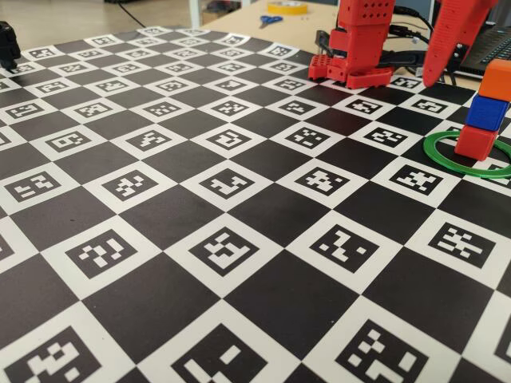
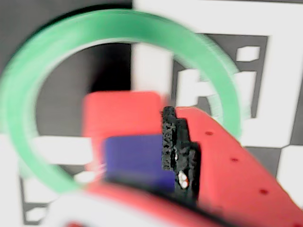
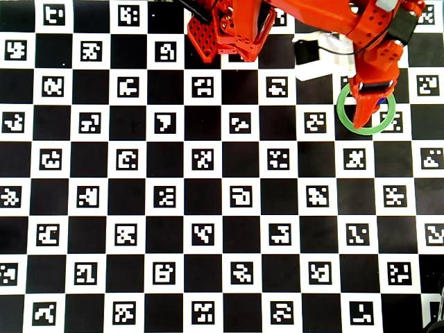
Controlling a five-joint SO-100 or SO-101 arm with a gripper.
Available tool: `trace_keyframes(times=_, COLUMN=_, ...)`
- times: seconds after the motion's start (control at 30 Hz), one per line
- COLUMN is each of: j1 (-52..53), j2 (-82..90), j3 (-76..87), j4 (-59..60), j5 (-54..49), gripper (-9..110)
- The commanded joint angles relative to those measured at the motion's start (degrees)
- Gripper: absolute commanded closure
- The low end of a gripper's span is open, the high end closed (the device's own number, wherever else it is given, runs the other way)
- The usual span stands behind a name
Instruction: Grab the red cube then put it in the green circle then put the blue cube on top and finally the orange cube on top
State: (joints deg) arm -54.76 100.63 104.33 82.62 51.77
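One red cube, one blue cube, one orange cube stacked inside one green circle; jaws' state unclear.

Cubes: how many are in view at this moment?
3, stacked inside the green ring at the right edge of the fixed view: red cube at the bottom, blue cube on it, orange cube on top.

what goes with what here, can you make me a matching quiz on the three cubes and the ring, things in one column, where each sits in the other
Things:
1. red cube
2. blue cube
3. orange cube
4. green circle

Places:
A. top of the stack
B. flat on the checkered board, around the stack
C. bottom of the stack, inside the ring
D. middle of the stack

Pairs: 1-C, 2-D, 3-A, 4-B
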Motion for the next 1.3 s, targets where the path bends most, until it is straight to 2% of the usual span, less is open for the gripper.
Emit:
trace_keyframes(times=0.0, j1=4.7, j2=6.5, j3=-3.5, j4=0.4, j5=-3.0, gripper=54)
trace_keyframes(times=0.23, j1=13.3, j2=10.0, j3=-3.0, j4=2.5, j5=-11.0, gripper=63)
trace_keyframes(times=0.43, j1=20.8, j2=13.4, j3=-1.9, j4=4.0, j5=-19.6, gripper=81)
trace_keyframes(times=0.63, j1=28.8, j2=16.8, j3=-1.3, j4=3.9, j5=-29.2, gripper=86)
trace_keyframes(times=0.93, j1=35.2, j2=22.0, j3=3.9, j4=3.7, j5=-49.6, gripper=107)
trace_keyframes(times=1.27, j1=44.0, j2=31.6, j3=13.2, j4=-1.4, j5=-65.0, gripper=107)
